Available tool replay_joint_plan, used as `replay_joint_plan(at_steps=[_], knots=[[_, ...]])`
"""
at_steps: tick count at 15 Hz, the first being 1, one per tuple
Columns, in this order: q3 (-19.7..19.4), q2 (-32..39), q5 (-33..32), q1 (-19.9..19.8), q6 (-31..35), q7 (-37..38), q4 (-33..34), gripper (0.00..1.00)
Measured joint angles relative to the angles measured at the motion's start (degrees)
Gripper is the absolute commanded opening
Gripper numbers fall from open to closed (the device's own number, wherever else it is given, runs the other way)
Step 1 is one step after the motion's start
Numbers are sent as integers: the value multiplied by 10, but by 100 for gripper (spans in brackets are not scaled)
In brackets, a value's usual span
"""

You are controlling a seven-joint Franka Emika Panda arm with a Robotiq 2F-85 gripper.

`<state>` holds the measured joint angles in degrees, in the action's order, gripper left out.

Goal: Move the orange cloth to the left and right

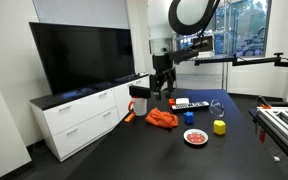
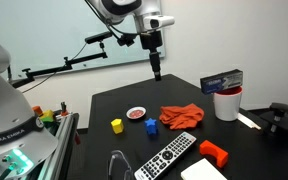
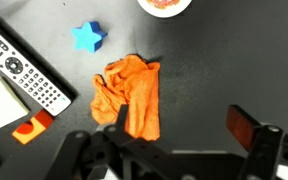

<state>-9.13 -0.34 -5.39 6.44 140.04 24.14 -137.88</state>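
The orange cloth (image 3: 132,95) lies crumpled on the black table (image 3: 209,70). It shows in both exterior views (image 1: 163,118) (image 2: 181,116). My gripper (image 3: 184,128) is open and empty. It hangs well above the table in both exterior views (image 1: 162,86) (image 2: 156,68), over the cloth and clear of it. In the wrist view one finger overlaps the cloth's lower edge and the other finger is over bare table to the right.
Near the cloth are a blue block (image 3: 88,37), a remote (image 3: 24,68), a small plate (image 2: 136,114), a yellow block (image 2: 116,125), a white mug (image 2: 226,103), an orange-red object (image 2: 214,153) and a box (image 2: 222,81).
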Motion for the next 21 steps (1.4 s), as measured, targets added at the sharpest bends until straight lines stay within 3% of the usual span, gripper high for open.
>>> replay_joint_plan(at_steps=[7, 21], knots=[[24, 9, 7, -46, -59, -68, 30, 100], [40, 27, 7, -52, -94, -69, 55, 100]])
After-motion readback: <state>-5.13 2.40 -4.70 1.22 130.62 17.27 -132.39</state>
